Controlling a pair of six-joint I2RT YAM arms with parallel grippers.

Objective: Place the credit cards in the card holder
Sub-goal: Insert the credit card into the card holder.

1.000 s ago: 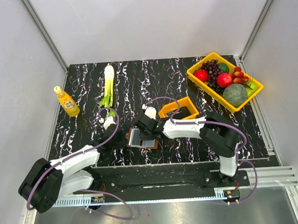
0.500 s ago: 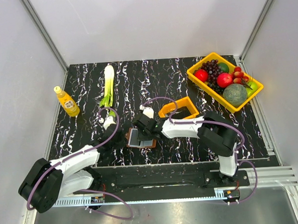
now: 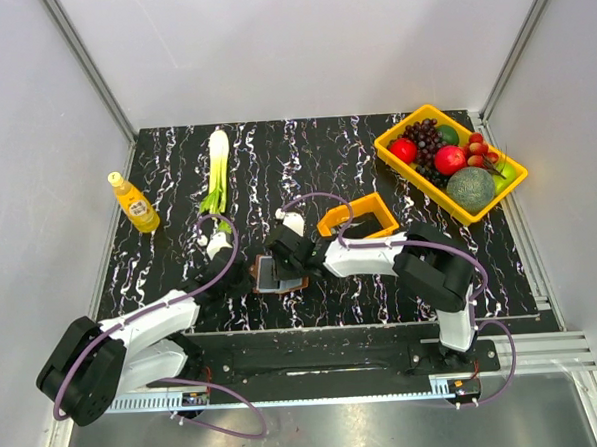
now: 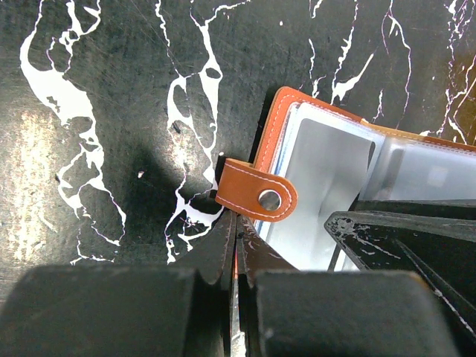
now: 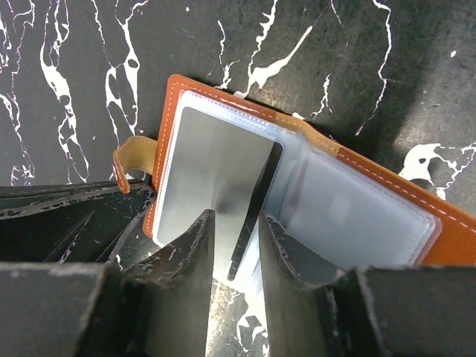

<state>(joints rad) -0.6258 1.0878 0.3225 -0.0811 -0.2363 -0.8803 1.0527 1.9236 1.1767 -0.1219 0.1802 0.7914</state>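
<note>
The brown card holder lies open near the table's front edge, its plastic sleeves facing up. My left gripper is shut on its left edge, just under the snap strap; a sliver of orange shows between the jaws. A grey credit card sits slantwise in the left sleeve of the card holder, its dark right edge raised. My right gripper stands open astride the card's right edge, its left finger resting on the card's face. The card also shows in the left wrist view.
A small orange bin stands just behind the right gripper. A yellow tray of fruit is at the back right. A leek and a yellow bottle lie at the back left.
The right gripper has edged left and a little away from the arm bases, and the card holder has shifted slightly left with it. The left gripper has stayed shut in place.
</note>
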